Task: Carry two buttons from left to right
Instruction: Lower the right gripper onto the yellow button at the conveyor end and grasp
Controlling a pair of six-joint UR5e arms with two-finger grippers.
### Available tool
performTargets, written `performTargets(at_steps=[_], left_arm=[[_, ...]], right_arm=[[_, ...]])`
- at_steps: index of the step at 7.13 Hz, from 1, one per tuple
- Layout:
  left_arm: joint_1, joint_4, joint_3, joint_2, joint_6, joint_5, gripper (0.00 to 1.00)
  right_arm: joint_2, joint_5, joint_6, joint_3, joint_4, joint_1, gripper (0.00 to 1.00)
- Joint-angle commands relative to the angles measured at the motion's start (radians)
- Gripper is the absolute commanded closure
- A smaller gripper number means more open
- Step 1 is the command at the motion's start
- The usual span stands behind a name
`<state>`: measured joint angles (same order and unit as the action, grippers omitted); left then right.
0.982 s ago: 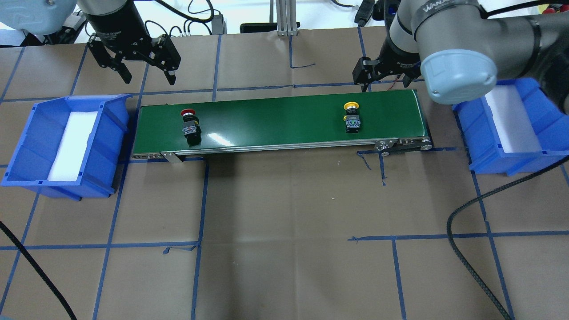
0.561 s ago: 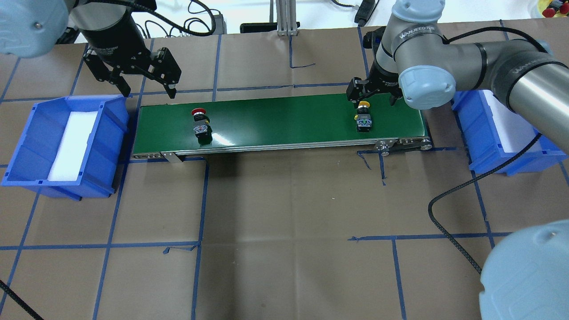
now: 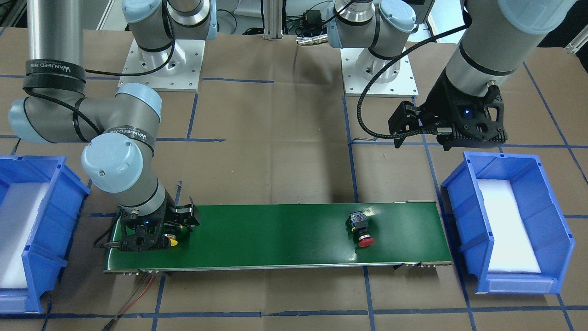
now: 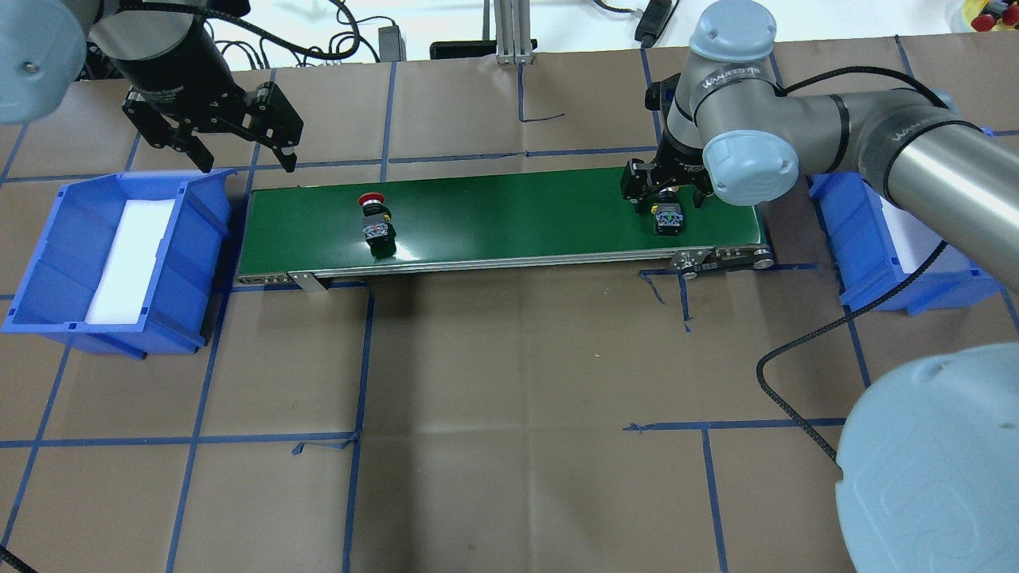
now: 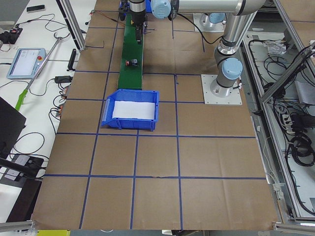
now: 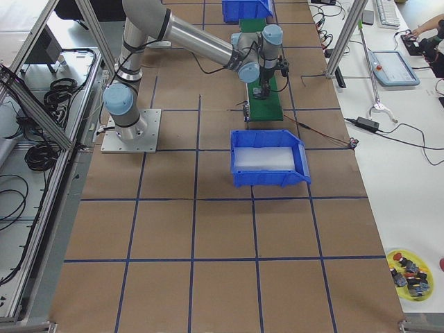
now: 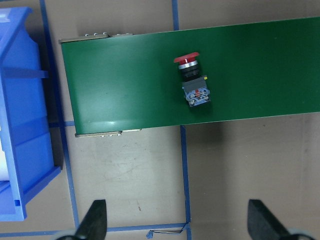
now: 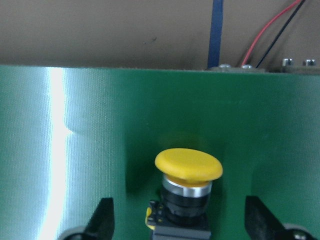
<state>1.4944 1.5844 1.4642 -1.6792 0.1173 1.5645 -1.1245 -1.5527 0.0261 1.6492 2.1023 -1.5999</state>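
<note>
The yellow-capped button lies on the green conveyor belt near its right end. My right gripper is open and low over the belt. Its fingers stand on either side of the button without touching it. The yellow cap also shows in the front view. The red-capped button lies on the belt's left part and shows in the left wrist view. My left gripper is open and empty, high behind the belt's left end.
A blue bin with white foam stands off the belt's left end. A second blue bin stands off the right end, partly hidden by my right arm. A black cable loops over the table at the right.
Both buttons have travelled right along the belt. My right gripper has come down over the yellow button. My left gripper has drawn back to the left.
</note>
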Motion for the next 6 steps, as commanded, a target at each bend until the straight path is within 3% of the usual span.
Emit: performTargets(at_steps=[1,3,4,6], left_arm=[[-0.009,0.000,0.001,0.000,-0.002,-0.009,0.00],[-0.006,0.000,0.002,-0.010,-0.002,-0.009,0.01],[-0.006,-0.001,0.010,-0.011,-0.001,-0.015,0.00],[-0.006,-0.012,0.015,-0.017,0.007,-0.018,0.00]], right_arm=[[0.002,0.002,0.004,-0.002,-0.031,0.000,0.92],[-0.012,-0.004,0.009,-0.020,-0.039,0.005,0.95],[-0.041,-0.003,0.009,-0.063,-0.106,0.018,0.95],[-0.080,0.011,0.040,-0.251,-0.396,0.131,0.93]])
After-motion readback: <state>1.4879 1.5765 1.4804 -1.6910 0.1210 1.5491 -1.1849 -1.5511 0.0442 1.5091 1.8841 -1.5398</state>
